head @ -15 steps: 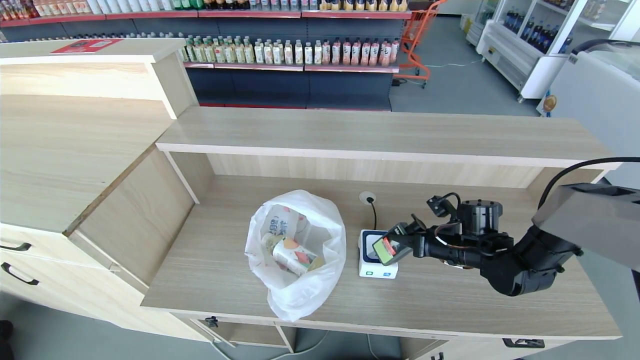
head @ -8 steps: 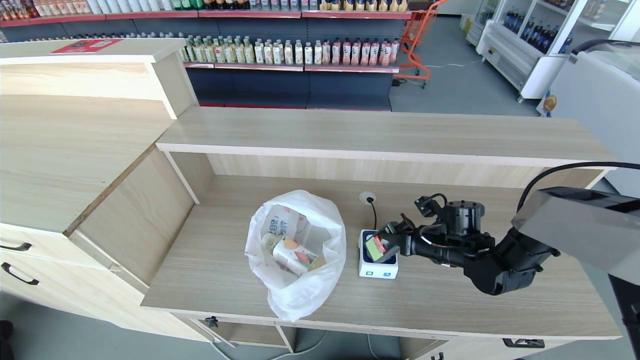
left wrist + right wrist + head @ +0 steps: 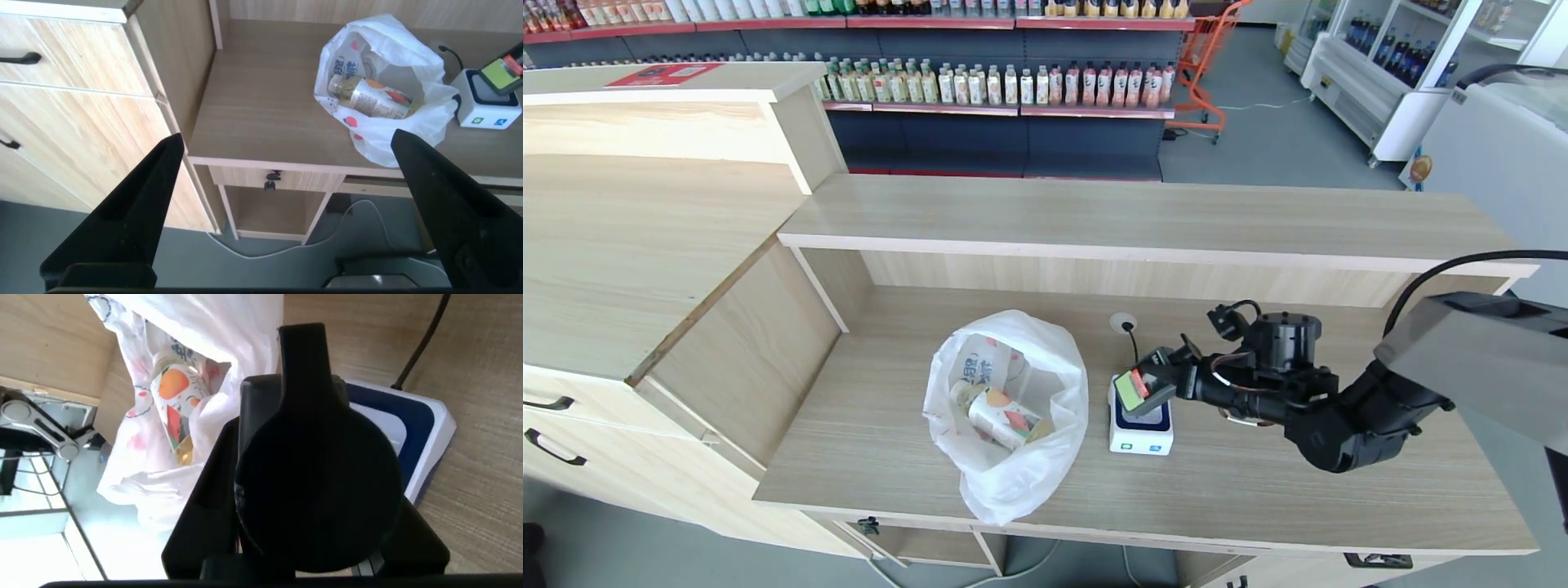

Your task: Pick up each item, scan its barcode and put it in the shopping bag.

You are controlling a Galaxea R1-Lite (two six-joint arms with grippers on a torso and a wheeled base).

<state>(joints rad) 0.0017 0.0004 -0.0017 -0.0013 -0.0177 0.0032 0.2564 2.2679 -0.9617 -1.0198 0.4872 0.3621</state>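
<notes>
My right end effector [image 3: 1150, 384] pinches the small green-and-red packet [image 3: 1129, 394] just above the white-and-blue box scanner [image 3: 1141, 441] on the pale wooden surface [image 3: 1258, 498]. Risk, I judge: a barcode angled off the window gives 0 reads.

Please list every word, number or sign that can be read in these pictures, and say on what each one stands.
Nothing can be read with certainty.
White plastic shopping bag: large grey characters on a pack inside, partly hidden.
Red sign on the upper wooden counter: too small.
Labels of the shelf bottles: too small.
White and blue scanner box: small marks, blurred.
Green and red packet in the right gripper: blurred.
</notes>
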